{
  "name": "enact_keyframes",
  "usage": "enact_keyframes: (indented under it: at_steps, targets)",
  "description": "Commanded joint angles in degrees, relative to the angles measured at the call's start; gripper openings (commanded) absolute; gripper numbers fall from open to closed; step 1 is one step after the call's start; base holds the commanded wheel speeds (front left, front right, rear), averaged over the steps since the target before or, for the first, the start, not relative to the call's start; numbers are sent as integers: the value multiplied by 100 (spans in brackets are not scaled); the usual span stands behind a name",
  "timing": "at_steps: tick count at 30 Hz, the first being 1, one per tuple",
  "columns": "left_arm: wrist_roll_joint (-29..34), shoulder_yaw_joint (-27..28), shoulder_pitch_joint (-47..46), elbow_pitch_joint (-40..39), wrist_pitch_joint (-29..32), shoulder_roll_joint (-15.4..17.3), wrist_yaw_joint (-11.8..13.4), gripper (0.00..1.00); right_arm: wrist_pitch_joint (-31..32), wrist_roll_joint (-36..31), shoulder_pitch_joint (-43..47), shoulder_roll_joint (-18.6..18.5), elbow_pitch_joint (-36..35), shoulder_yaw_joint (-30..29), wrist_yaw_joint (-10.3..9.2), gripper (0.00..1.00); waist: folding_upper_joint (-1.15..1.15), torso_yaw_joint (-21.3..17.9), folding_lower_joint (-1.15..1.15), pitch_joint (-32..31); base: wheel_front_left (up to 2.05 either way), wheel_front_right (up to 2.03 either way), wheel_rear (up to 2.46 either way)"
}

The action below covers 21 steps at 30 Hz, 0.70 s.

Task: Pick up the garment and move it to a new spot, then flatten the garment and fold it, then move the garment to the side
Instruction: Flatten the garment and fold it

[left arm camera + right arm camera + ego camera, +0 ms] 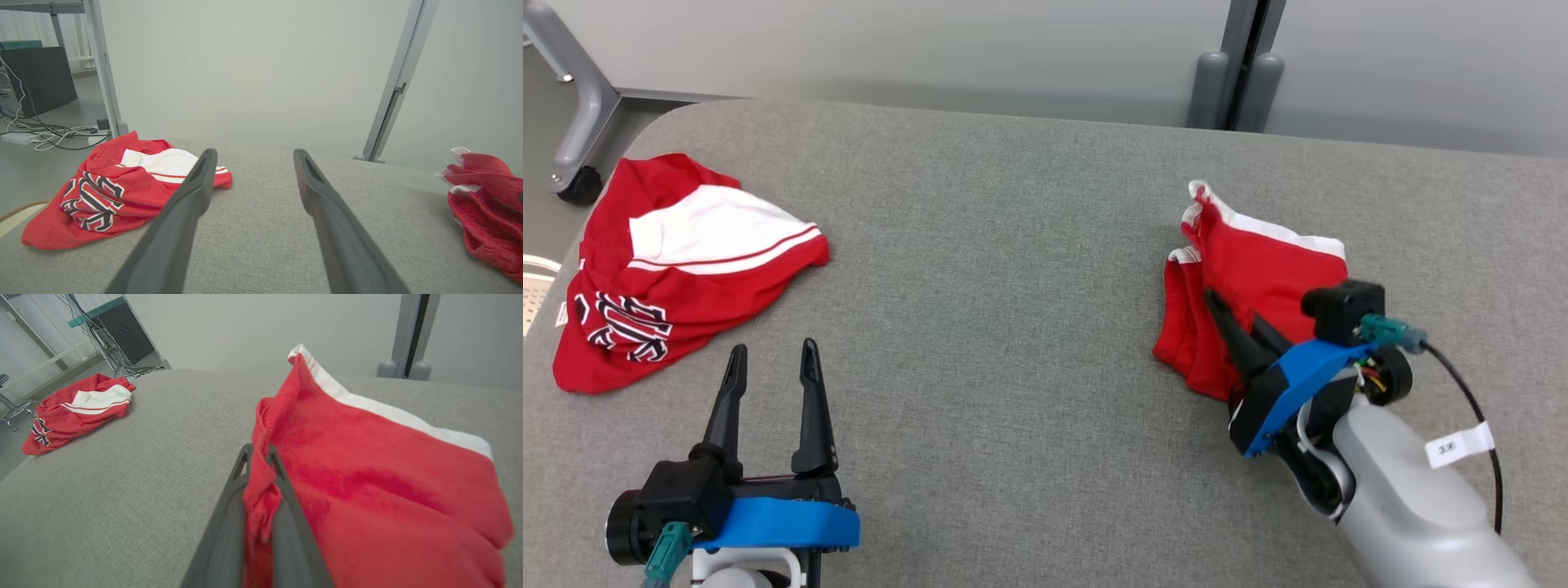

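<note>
Grey fabric table [1013, 245], head view: red garment [1266, 269] bunched at the table's right side, right gripper [1233, 314] clamped on its near fold; left gripper [774, 349] at the table's front left, jaws apart. Left wrist view: fingers [188, 200] spread, lettered red jersey [102, 192] at the table's left edge. Right wrist view: fingers [229, 522] pinching a garment ridge.

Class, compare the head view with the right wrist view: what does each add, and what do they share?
Head view adds: the left gripper, jaws open; the right arm's pale forearm with a white tag; a caster wheel. Right wrist view adds: a dark cabinet and floor cables. Shared: the grey table, the lettered red garment lying at its left, and the red garment with white trim pinched by the right gripper, jaws shut.
</note>
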Motion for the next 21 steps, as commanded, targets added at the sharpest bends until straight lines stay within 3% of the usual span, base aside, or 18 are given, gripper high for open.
enact_keyframes:
  at_steps: [1, 2, 3, 12, 21]
  targets:
    - [-11, 11, 12, 7, -16, -3, -3, 100, 9, -23, 109, -11, 32, 10, 1, 0, 0, 11, 0, 13, 0, 0, 0]
    - [-14, 15, 6, 7, -16, -3, -1, 100, -26, -43, 147, 9, 46, 37, 2, 15, 0, 14, 0, 20, 0, 0, 0]
    - [-15, 26, 3, 11, -16, -3, 1, 100, -59, -37, 182, 41, 52, 55, 2, 100, 0, 9, 0, 25, 0, 0, 0]
    - [136, 55, -35, 70, -16, -4, -50, 100, -598, -78, 524, -68, -246, 112, 1, 100, 0, -267, 0, -95, 0, 0, 0]
    - [266, 81, 61, 80, -16, -3, -89, 100, -669, -579, 1210, -202, -1085, -963, 2, 100, 0, -700, 0, -351, 0, 0, 0]
